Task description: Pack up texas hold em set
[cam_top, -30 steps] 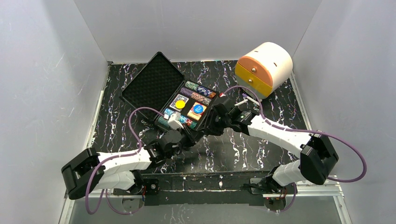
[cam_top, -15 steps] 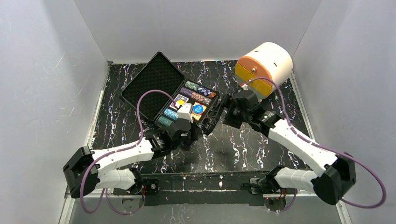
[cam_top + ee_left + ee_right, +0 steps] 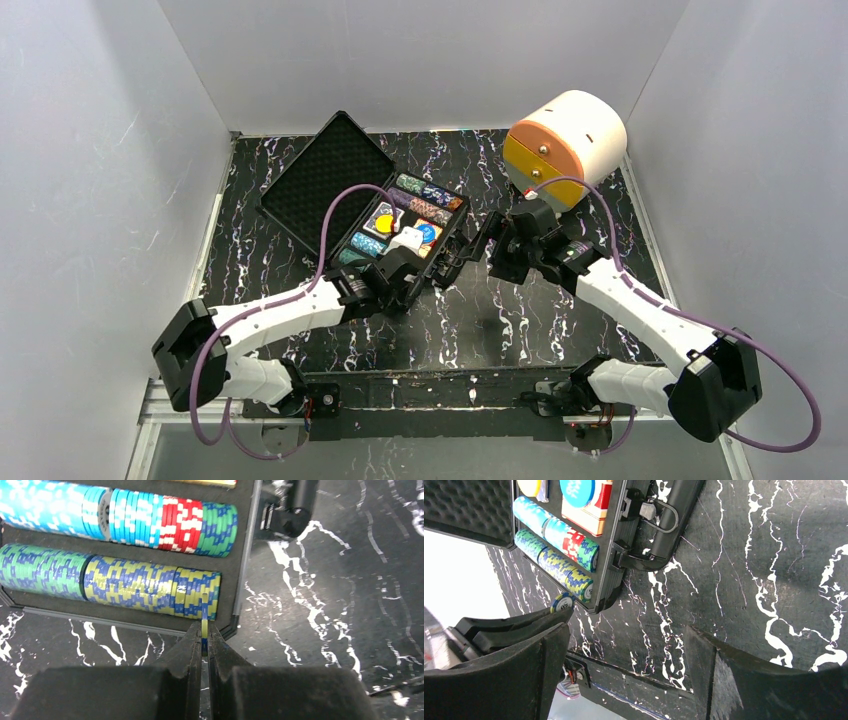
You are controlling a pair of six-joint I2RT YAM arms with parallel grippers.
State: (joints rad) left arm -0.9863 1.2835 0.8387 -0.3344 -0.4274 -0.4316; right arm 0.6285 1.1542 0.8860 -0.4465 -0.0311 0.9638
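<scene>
A second ago the right jaws sat half shut at the near right corner of the case (image 3: pixel 325 178), nose to nose with the left jaws. Now the right arm (image 3: pixel 630 300) has drawn back toward the drawer box (image 3: pixel 565 140). Its jaws stand wide open over bare bench (image 3: pixel 480 320), just right of the handle (image 3: pixel 669 535), and they hold nothing.

In the same second the left jaws have stayed nearly shut. The left wrist view shows what they grip: one yellow-and-blue chip (image 3: pixel 204 620), pinched on edge. We read this as a handover just finished, so the loose chip is now the left arm's (image 3: pixel 290 315) to place.

The case lies open on the bench, its foam lid folded back to the far left. Its tray holds the chip rows, the deck (image 3: pixel 591 517) and the round buttons. The held chip stands upright at the tray's near rim, in line with the right end of the near row (image 3: pixel 110 577). It is not yet seated in that slot.

We judge packing to be nearly done. This chip has to go in at the row's end, and then the lid has to come over. The space between the last chip and the tray wall looks tight, so a tilted chip could catch on the rim and drop onto the bench.
</scene>
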